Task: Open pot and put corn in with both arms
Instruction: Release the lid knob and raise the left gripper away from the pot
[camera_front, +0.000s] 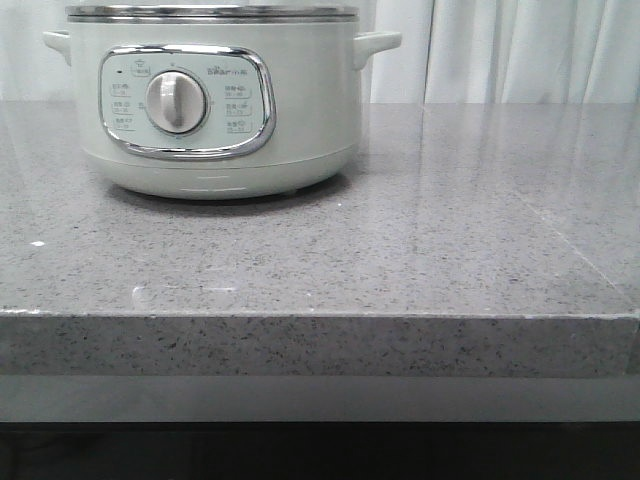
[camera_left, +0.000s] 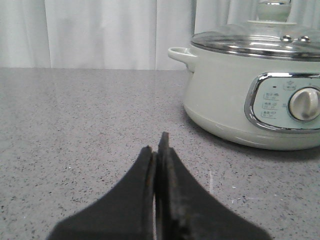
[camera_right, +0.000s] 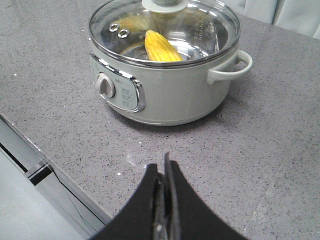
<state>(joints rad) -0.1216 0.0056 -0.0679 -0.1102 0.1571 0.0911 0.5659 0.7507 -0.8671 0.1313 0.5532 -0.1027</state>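
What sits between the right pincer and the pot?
Nothing visible: only bare counter lies between the right pincer and the pot. The corn already lies inside, under the glass lid.

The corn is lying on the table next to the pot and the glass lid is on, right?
Not quite. The corn is inside the pot, seen through the glass lid in the right wrist view. The lid is on, as you said.

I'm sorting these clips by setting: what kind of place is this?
Probably a mock kitchen counter: a grey speckled stone countertop, an electric pot with a glass lid and corn inside, and white curtains behind.
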